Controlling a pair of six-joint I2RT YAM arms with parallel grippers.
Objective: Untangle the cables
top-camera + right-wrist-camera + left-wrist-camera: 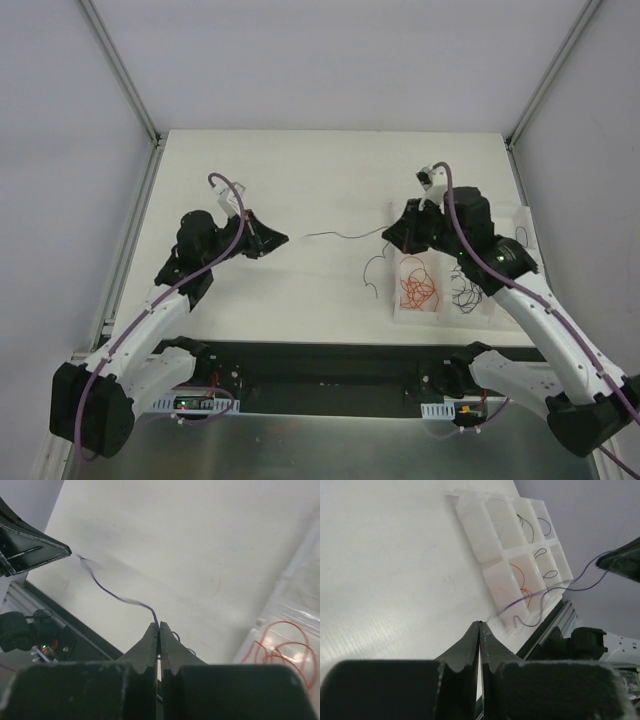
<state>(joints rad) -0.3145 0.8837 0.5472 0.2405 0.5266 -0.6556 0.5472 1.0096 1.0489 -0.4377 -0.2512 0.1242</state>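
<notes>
A hair-thin blue wire (345, 235) hangs above the table from my right gripper, its free end just short of my left gripper's tips. My left gripper (285, 239) is shut; in the left wrist view (480, 623) the blurred wire (555, 586) runs down almost to its tips. My right gripper (391, 232) is shut on the wire partway along; the right wrist view (159, 625) shows the wire (120, 599) coming out of the closed tips. Orange-red wires (418, 290) lie in a white compartment tray (440, 318), with dark wires (465, 290) in the cells beside them.
The blue wire's loose tail hangs curling from my right gripper, left of the tray. The tray (475, 535) sits at the table's right near edge, under my right arm. A black rail (330, 365) runs along the near edge.
</notes>
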